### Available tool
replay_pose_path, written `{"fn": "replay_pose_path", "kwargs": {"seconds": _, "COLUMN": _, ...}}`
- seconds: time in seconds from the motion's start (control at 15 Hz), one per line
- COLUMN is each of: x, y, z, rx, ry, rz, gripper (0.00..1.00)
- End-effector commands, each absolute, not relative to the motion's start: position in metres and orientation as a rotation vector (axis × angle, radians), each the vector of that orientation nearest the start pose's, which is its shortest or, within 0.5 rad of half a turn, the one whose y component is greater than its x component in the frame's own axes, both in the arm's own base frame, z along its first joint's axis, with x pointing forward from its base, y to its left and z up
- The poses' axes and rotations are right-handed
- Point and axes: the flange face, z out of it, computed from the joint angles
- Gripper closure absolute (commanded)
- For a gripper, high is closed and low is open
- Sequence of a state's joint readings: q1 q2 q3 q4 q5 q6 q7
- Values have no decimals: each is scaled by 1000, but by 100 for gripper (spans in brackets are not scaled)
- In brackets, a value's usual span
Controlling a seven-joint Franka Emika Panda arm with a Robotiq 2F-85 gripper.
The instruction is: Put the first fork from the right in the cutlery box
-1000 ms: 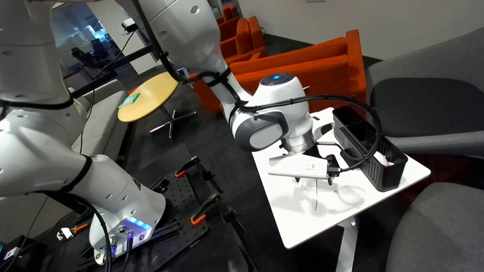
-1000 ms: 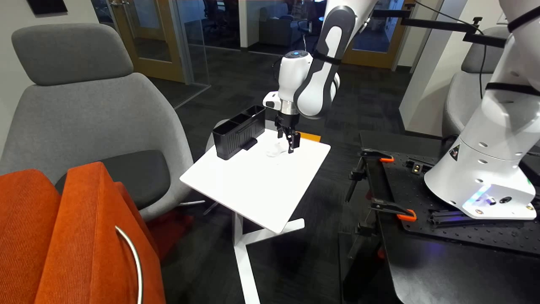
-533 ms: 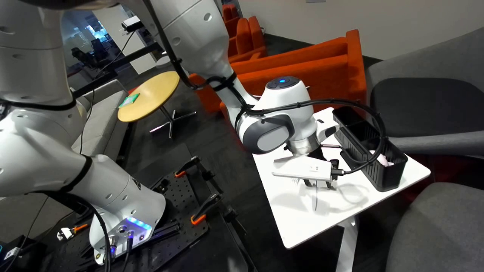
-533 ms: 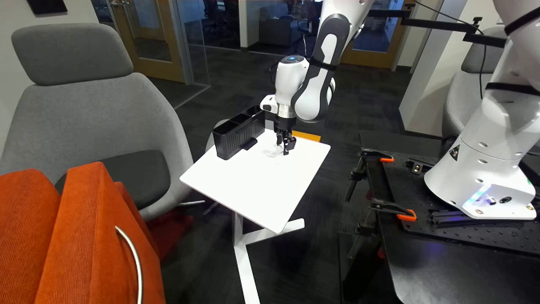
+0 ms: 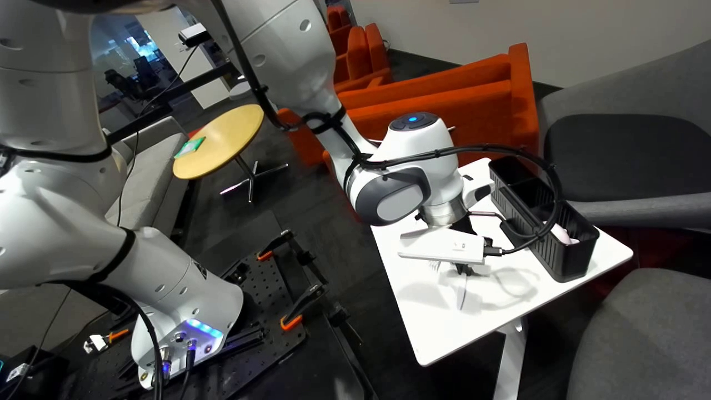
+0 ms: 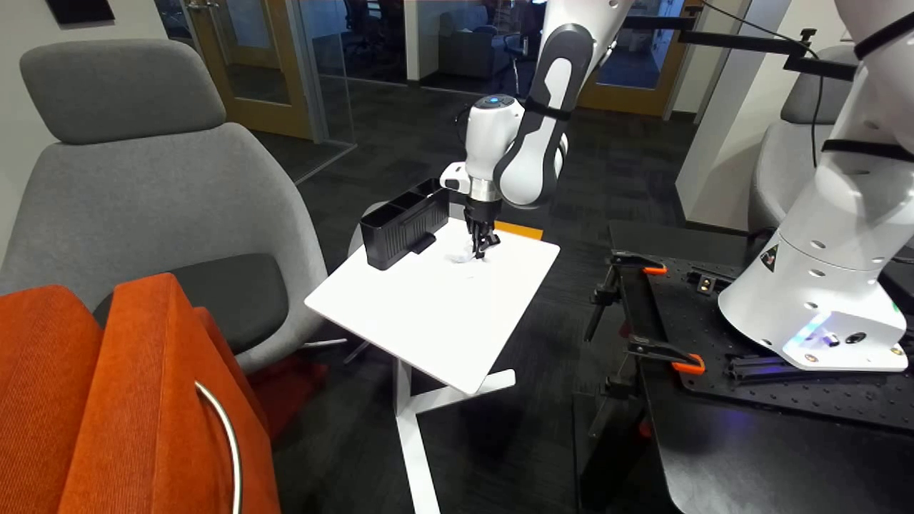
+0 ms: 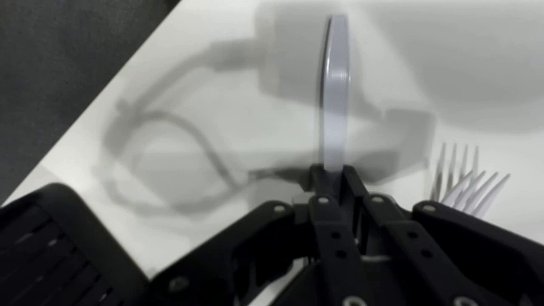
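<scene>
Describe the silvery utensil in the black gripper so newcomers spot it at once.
Find the white rectangular tabletop, then the black two-fingered gripper over it. From its closed jaws juts the slim silvery utensil. Its visible end is one smooth strip, unlike the silvery fork tines nearby.

In an exterior view, a pale wall (image 5: 583,33) spans the upper right above an orange upholstered seat (image 5: 483,108). Towards the left stand a round wooden table (image 5: 219,141) on a metal pedestal and a light grey sofa (image 5: 154,178); bluish light (image 5: 144,50) glows at the upper left. In an exterior view, a high-backed grey lounge chair (image 6: 153,193) fills the left, with wood-framed doors (image 6: 294,86) across the top. Dark carpet (image 6: 400,135) covers the floor in both exterior views.
</scene>
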State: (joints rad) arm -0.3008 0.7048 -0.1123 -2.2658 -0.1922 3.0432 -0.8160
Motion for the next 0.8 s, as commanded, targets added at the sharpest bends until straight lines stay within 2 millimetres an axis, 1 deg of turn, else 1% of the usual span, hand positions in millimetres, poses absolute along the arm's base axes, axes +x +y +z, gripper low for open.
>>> {"fn": "replay_pose_path", "kwargs": {"seconds": 0.0, "x": 459, "y": -195, "z": 76, "rx": -3126, "ry": -987, "rz": -34, "gripper": 97}}
{"fn": "replay_pose_path", "kwargs": {"seconds": 0.07, "x": 456, "y": -195, "z": 82, "rx": -3131, "ry": -982, "rz": -35, "gripper": 97}}
{"fn": "replay_pose_path", "kwargs": {"seconds": 0.27, "x": 438, "y": -193, "z": 112, "rx": -3132, "ry": -1018, "rz": -104, "gripper": 97}}
{"fn": "replay_pose_path", "kwargs": {"seconds": 0.47, "x": 423, "y": -193, "z": 148, "rx": -3138, "ry": -1045, "rz": -193, "gripper": 97}}
{"fn": "replay_pose_path", "kwargs": {"seconds": 0.6, "x": 418, "y": -194, "z": 172, "rx": -3152, "ry": -1042, "rz": -262, "gripper": 97}}
{"fn": "replay_pose_path", "kwargs": {"seconds": 0.73, "x": 422, "y": -196, "z": 193, "rx": -3157, "ry": -1038, "rz": -310, "gripper": 97}}
